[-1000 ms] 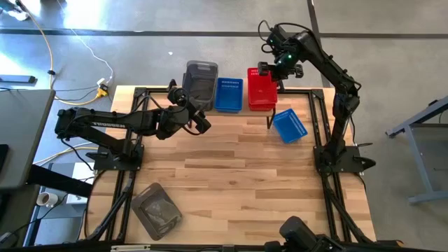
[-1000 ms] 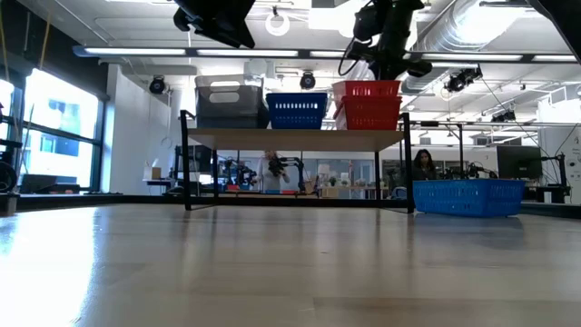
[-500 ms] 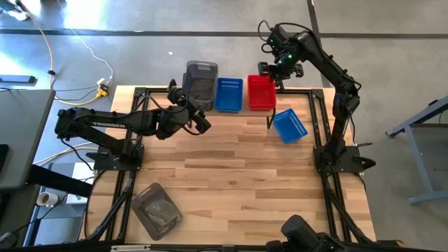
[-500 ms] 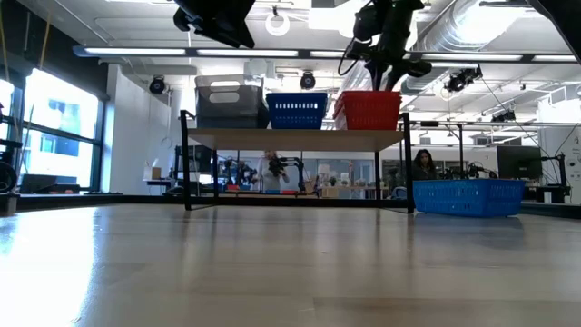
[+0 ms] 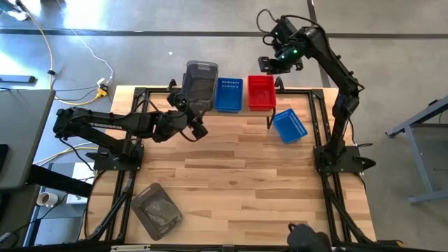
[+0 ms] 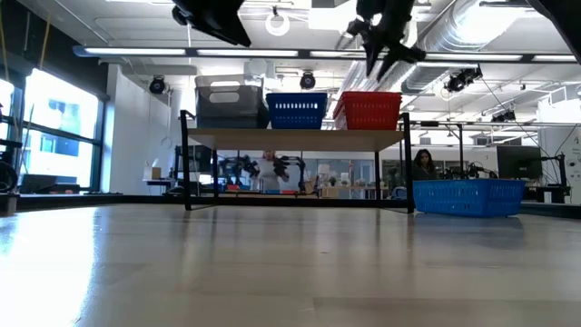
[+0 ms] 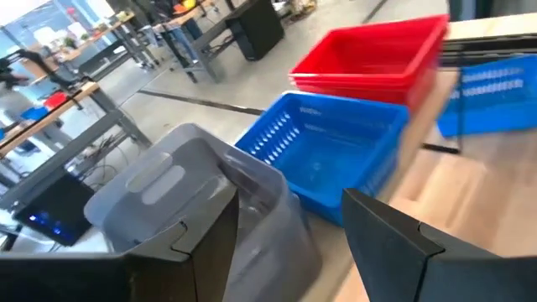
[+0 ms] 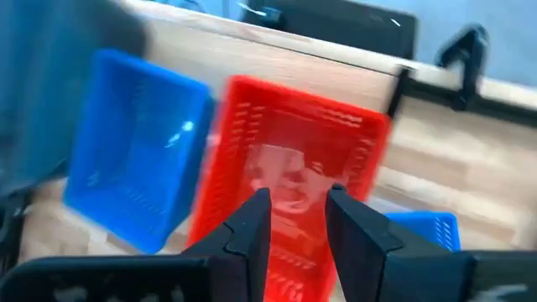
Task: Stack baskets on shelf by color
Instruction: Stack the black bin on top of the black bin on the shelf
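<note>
Baskets, on shelf [image 6: 300, 138]: three stacks in a row on the light plank top. Red stack [image 5: 261, 92] at the right end, blue basket [image 5: 229, 94] in the middle, grey stack [image 5: 201, 85] at the left end; neighbours stand just beside one another.

Baskets, off shelf: one blue basket [image 5: 289, 125] on the wooden surface [image 5: 238, 182] just in front of the shelf's right end, turned at an angle; one grey basket [image 5: 157, 208] near the front left corner of the surface.

Right claw [image 8: 295, 220]: raised above the far edge of the red stack, fingers slightly apart, gripping nothing.

Left claw [image 5: 198, 129]: over the surface in front of the grey stack, facing the shelf, fingers apart and empty.
</note>
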Controlling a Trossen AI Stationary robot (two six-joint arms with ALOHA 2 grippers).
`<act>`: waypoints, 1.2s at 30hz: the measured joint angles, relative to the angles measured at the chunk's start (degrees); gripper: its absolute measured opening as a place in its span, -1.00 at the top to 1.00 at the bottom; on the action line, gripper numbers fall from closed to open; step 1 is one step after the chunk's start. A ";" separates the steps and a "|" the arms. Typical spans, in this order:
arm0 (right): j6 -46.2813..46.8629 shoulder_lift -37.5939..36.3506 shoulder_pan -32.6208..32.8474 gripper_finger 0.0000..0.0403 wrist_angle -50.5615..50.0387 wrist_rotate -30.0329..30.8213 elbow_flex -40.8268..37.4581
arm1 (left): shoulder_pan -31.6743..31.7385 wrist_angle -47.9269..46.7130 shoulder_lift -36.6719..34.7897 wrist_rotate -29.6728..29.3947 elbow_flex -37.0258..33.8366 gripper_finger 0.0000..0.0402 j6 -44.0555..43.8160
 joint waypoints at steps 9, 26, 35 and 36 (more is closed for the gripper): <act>-1.60 -1.33 6.15 0.50 0.79 2.41 3.75 | -6.09 -12.07 -4.28 9.15 0.00 0.00 -12.43; -11.61 -3.65 25.88 0.50 0.05 11.91 3.75 | -21.39 -25.55 -6.27 29.35 0.00 0.00 -43.70; -10.20 -3.69 38.76 0.50 0.01 16.91 3.75 | -31.58 -29.61 -5.80 35.32 0.00 0.00 -56.19; -9.85 -3.69 39.65 0.50 0.00 16.91 3.75 | -32.77 -29.68 -5.76 36.30 0.00 0.00 -57.73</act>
